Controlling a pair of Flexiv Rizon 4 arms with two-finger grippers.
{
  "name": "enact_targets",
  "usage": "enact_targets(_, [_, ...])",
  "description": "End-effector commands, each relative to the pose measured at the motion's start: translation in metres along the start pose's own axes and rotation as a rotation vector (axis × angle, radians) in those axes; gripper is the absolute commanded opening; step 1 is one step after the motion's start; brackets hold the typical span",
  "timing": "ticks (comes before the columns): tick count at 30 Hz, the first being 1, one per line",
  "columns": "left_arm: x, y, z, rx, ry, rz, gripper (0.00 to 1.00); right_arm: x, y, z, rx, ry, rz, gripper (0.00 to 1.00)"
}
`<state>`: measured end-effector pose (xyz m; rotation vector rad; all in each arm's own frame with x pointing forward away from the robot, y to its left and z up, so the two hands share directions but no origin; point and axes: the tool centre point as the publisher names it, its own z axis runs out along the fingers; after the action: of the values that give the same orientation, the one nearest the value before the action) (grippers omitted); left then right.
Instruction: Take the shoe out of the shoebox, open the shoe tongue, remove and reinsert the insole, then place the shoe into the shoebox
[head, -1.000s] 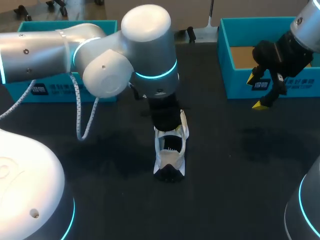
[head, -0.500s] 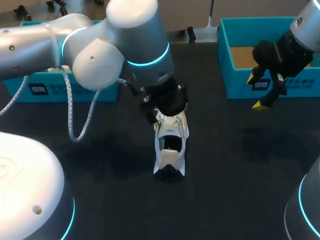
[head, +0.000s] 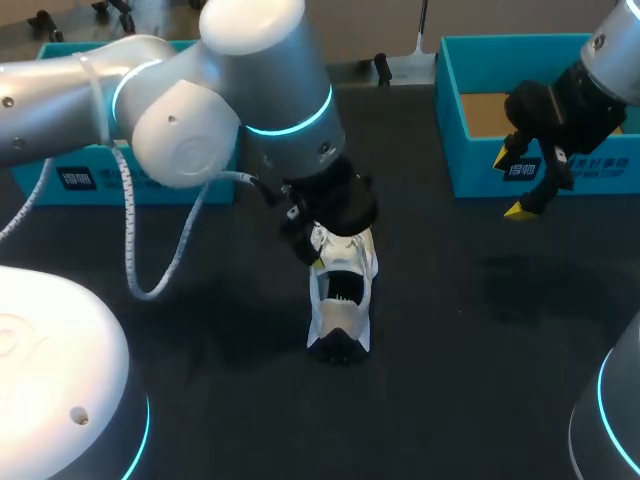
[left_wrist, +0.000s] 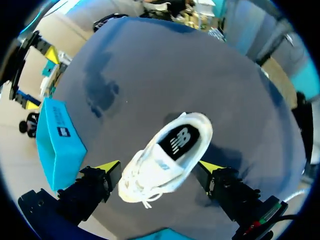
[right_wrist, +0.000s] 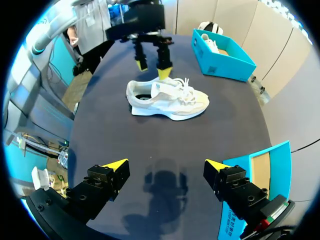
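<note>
Head view, centre of frame: the white shoe (head: 340, 300) stood upright on its sole on the dark table (head: 480, 330), out of any box, heel toward the lower edge. The left gripper (head: 330, 245) hung over its toe and lace end. In the left wrist view, the left gripper (left_wrist: 160, 167) had its fingers spread wide, with the shoe (left_wrist: 167, 160) lying under and between them. No contact on either side could be confirmed. The insole (left_wrist: 179, 142) showed in the shoe's opening.

At the upper right of the head view, the right gripper (head: 515, 183) hovered before the open teal shoebox (head: 455, 150), fingers spread and empty. A second teal box (head: 100, 180) stood at the upper left.

Handling, as judged: the shoe was probably light, with a soft, yielding upper over a stiffer sole, and loose laces liable to snag. The firmest hold would be across the heel collar or the midfoot sidewalls. The thin insole would likely bend, so a pinch at its heel edge seemed best.
</note>
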<state>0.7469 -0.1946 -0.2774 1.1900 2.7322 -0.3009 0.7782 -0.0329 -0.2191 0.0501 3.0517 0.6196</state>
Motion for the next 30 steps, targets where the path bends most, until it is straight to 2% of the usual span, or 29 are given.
enact_targets(1, [0.012, -0.006, -0.020, -0.040, 0.025, -0.171, 1.00, 0.000, 0.000, 0.001, 0.003, 0.000, 0.000, 1.00])
enact_targets(5, [0.019, -0.006, -0.022, -0.084, 0.077, -0.335, 1.00, 0.000, 0.000, 0.001, 0.003, 0.000, 0.000, 1.00])
enact_targets(9, [0.028, -0.010, -0.022, -0.092, 0.146, -0.448, 1.00, 0.000, 0.000, 0.001, 0.003, 0.000, 0.000, 1.00])
enact_targets(16, [0.047, -0.024, -0.016, -0.115, 0.098, -0.595, 1.00, 0.000, 0.000, 0.001, 0.003, 0.000, 0.000, 1.00])
enact_targets(20, [0.052, -0.029, -0.010, -0.110, 0.100, -0.628, 0.95, 0.000, 0.000, 0.001, 0.003, 0.000, 0.000, 1.00])
enact_targets(24, [0.059, -0.037, -0.004, -0.131, 0.046, -0.644, 0.88, 0.000, 0.000, 0.001, 0.003, 0.000, 0.000, 1.00])
enact_targets(30, [0.066, -0.044, 0.020, -0.143, 0.057, -0.622, 0.91, 0.000, 0.000, 0.001, 0.003, 0.000, 0.000, 1.00])
